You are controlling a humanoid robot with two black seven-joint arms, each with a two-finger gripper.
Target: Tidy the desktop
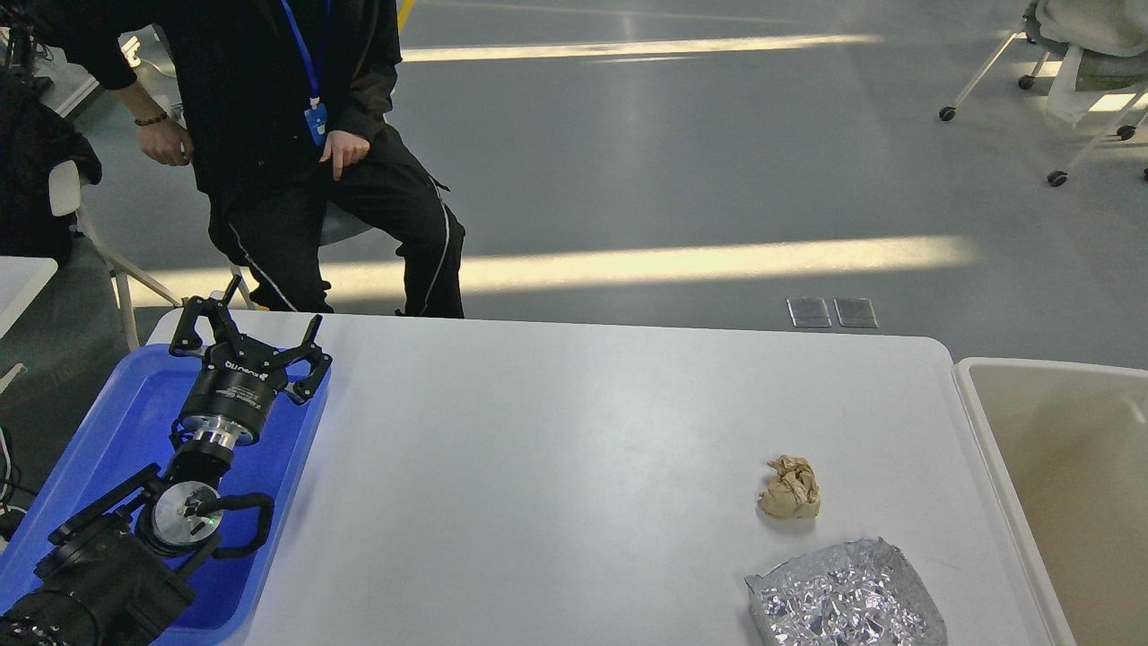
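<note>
- The desktop (pixel 556 449) is a wide white table with rounded corners; it fills the near middle of the head view and runs from the blue tray on the left to the bin on the right.
- A blue tray (pixel 117 422) lies on the left end of the table, its near corner running out of view.
- The left gripper (pixel 247 336) hangs above the far part of the tray, its two black fingers spread wide apart and holding nothing.
- The left arm (pixel 117 556) comes in from the near left corner and lies over the tray.
- The right gripper does not show in the view.
- A crumpled ball of brown paper (pixel 791 489) sits on the right half of the table, well apart from the tray.
- A crumpled sheet of silver foil (pixel 843 597) lies just nearer than the paper ball, at the near edge of the view; the two look close but not touching.
- A beige bin with a white rim (pixel 973 449) stands just beside the right end of the table.
- A person in black clothes with a blue lanyard (pixel 305 135) sits beyond the far left edge of the table.
- Chairs on castors (pixel 1076 81) stand on the grey floor at the far right.
</note>
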